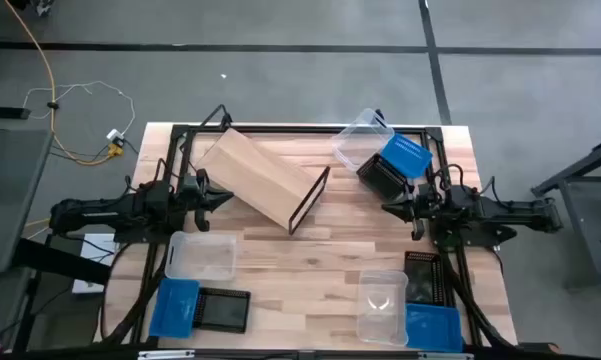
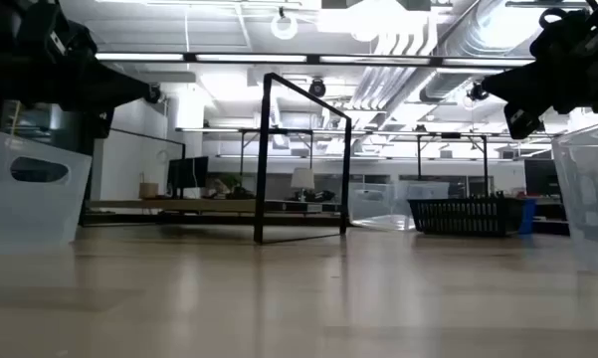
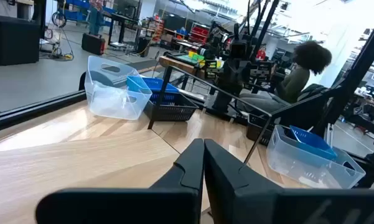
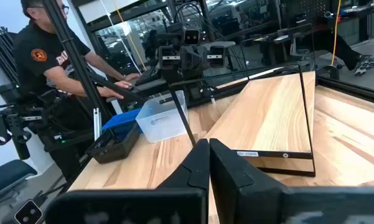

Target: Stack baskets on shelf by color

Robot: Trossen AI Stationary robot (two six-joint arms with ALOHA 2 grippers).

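both grippers, left (image 1: 223, 197) and right (image 1: 389, 205), fully closed, holding nothing.

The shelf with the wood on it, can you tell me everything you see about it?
The shelf is a box-shaped rack of light wood panels in a thin black metal frame. Seen from above, it sits turned at an angle on the table, toward the far edge, between the two arms. One end is open, showing only the black frame. The right wrist view shows a small white label on one frame bar. No basket is on or in it, and neither gripper touches it.
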